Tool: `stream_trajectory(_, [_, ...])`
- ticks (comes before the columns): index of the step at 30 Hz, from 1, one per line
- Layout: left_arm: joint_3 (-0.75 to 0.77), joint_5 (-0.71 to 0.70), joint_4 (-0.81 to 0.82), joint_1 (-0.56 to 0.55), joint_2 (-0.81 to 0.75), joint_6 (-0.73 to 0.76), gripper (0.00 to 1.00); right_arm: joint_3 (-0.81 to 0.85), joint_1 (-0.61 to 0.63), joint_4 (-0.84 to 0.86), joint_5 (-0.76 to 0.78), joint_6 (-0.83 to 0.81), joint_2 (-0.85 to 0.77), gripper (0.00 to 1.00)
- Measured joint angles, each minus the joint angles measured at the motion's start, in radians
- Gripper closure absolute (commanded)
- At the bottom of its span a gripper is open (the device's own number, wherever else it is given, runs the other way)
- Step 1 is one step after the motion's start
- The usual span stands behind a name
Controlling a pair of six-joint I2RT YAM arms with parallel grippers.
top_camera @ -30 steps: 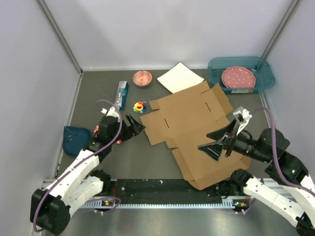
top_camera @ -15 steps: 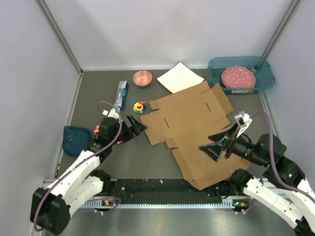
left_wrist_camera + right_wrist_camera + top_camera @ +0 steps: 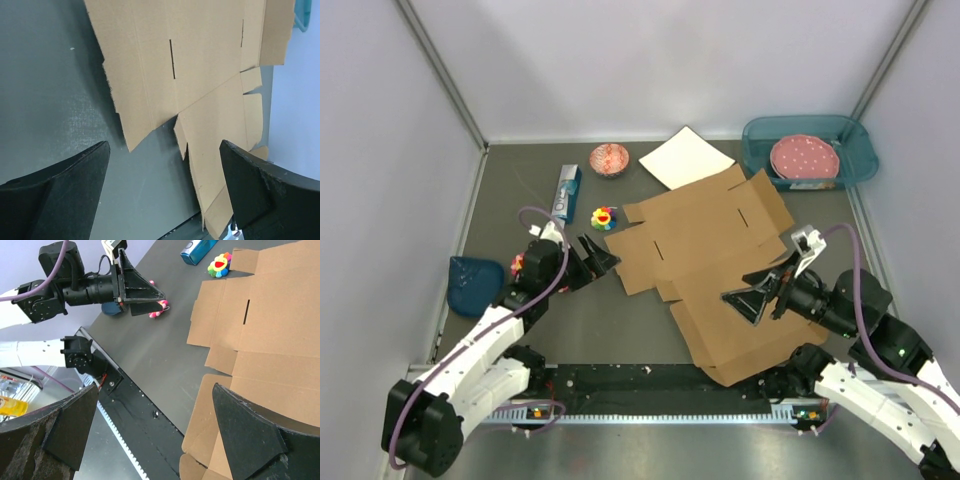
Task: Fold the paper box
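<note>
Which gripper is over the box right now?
The right gripper, open above the paper box; the left gripper, also open, sits just off its left edge.

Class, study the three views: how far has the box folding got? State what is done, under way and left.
Done: nothing; the paper box lies flat, flaps unfolded. Under way: the left gripper, open, sits by its left edge; the right gripper, open, hangs over its near panel; neither holds it. Left: every fold.
</note>
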Motion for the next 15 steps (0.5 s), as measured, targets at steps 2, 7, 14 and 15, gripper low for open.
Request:
stream_trajectory(2, [-0.008,-0.017,0.0,0.0,0.0,-0.012,0.02,0.0,0.0,0.0,0.002,-0.001,0.007,0.03])
stream_trajectory(7, [-0.059,-0.112,-0.004,0.0,-0.054,-0.062,0.01,0.0,0.0,0.0,0.012,-0.002,0.016,0.02])
stream_trajectory(14, [-0.094,-0.2,-0.008,0.009,-0.128,-0.095,0.04,0.0,0.0,0.0,0.028,-0.002,0.016,0.03])
stream_trajectory(15, [-0.095,-0.199,-0.007,0.009,-0.123,-0.095,0.04,0.0,0.0,0.0,0.029,-0.002,0.016,0.03])
